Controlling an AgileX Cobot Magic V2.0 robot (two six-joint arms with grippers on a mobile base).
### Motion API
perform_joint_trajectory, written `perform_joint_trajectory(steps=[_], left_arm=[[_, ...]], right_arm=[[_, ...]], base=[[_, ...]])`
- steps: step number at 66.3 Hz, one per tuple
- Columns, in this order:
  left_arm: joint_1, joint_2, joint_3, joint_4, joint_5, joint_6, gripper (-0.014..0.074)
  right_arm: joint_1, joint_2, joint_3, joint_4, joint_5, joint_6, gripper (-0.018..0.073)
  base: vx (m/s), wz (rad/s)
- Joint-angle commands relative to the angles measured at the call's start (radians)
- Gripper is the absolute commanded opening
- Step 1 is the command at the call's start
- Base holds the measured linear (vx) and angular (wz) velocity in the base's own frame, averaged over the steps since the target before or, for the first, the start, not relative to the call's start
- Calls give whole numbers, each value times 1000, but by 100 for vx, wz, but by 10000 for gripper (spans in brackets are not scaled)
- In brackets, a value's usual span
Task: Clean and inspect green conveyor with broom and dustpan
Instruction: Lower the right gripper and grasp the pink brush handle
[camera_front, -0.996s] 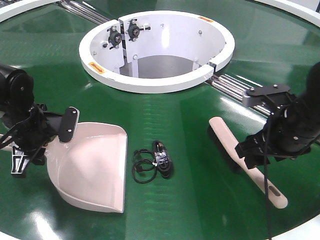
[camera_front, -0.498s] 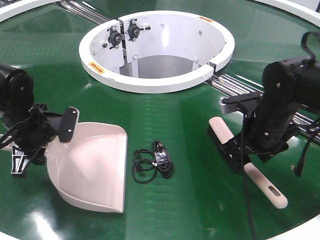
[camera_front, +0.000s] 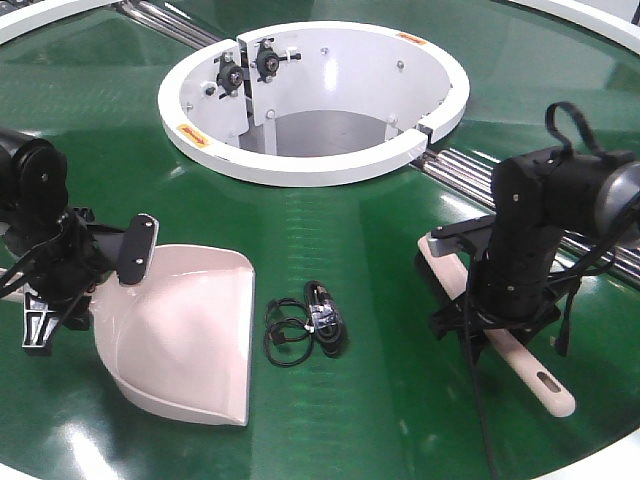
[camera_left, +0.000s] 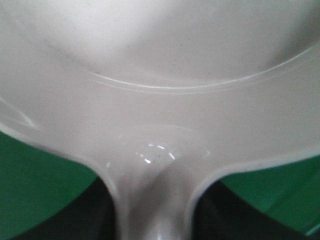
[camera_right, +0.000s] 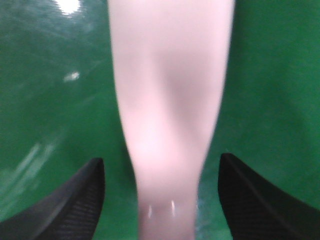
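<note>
1. The broom (camera_front: 532, 372) lies flat on the green conveyor (camera_front: 360, 240), at about 4 o'clock from the white ring (camera_front: 310, 165) in the front view.
2. Its long axis runs from the bristle head at 10 o'clock to the slotted handle end at 4 o'clock.
3. The right gripper (camera_right: 161, 162) sits directly over the handle. Its fingers are spread, one on each side, with green showing between each finger and the handle, so it grips nothing.
4. The coming close turns on this: in the wrist view the handle runs 12 to 6 between the fingers, roughly centred, so they should meet its narrow sides squarely.
5. The dustpan (camera_front: 185, 335) rests on the belt at 9 o'clock from the broom and well apart from it, its handle pointing to 10 o'clock.
6. The left gripper (camera_left: 152, 220) looks clamped on that handle, with dark fingers pressed against both sides.
7. A coiled black cable (camera_front: 310, 325) lies between pan and broom, just beside the pan's straight edge at 3 o'clock. The right arm is nearer the broom.
</note>
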Motion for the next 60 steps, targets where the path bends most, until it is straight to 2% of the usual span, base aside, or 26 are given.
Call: perform_joint_trajectory(steps=[1,10,17,37,60], left_arm=[[-6,-45,-29,-9,-20,-14,-6],[-6,-45,-29,-9,-20,-14,-6],[-6,-45,-29,-9,-20,-14,-6],[-6,-45,-29,-9,-20,-14,-6],[-6,-45,-29,-9,-20,-14,-6]], right_arm=[[-1,-14,-35,-8,-10,-3,474],[-1,15,-38,-6,-26,9,463],[-1,22,-38,-6,-46,26,400],[-1,7,-38,-14,-58,67,-10],[0,-112,-38,-8,-15,145,-6]], base=[[0,0],[0,0],[0,0],[0,0],[0,0]])
